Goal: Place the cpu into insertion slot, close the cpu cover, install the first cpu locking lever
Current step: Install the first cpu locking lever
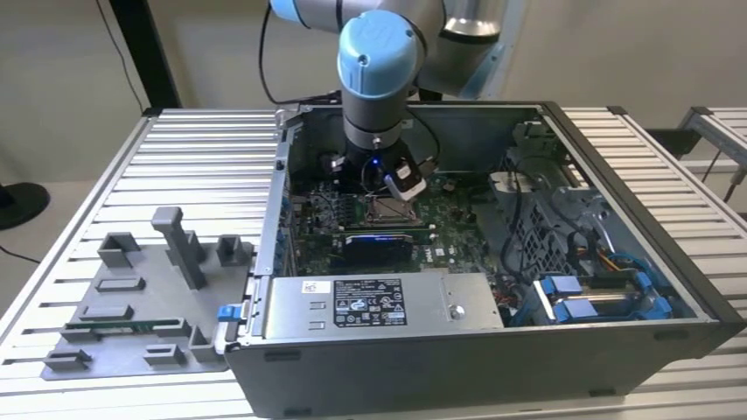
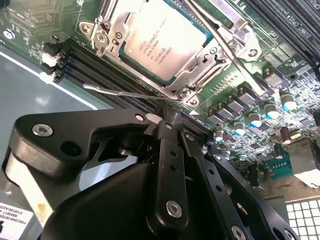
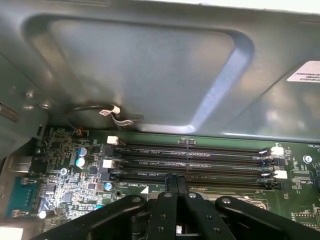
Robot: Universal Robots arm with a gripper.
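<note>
We see the arm (image 1: 376, 61) reaching down into an open computer case (image 1: 653, 262) that lies on the slatted bench (image 1: 198, 157), with a grey tray of holders (image 1: 129, 332) on the bench toward the exterior view's left and a power supply box (image 1: 350, 302) inside the case at its near wall. The hand (image 1: 397, 185) hangs just over the slot (image 1: 386, 208) in the green board. In the second wrist view the cpu (image 2: 167, 42) already sits flat in the slot, and the cover (image 2: 111, 20) is down over its edges, framing its silvery top. A thin lever (image 2: 125, 93) runs along one side of the socket above the dark memory slots (image 2: 80, 62), and a second lever (image 2: 227, 47) crosses the far side of the cover. The hand (image 2: 167, 117) has its black fingers drawn together with no gap between them, its tip just beside the thin lever; we cannot tell whether it touches the lever, and we see nothing held. In the first wrist view the hand (image 3: 175, 181) points at the memory slots (image 3: 190, 162), with the grey case wall (image 3: 150, 65) beyond.
</note>
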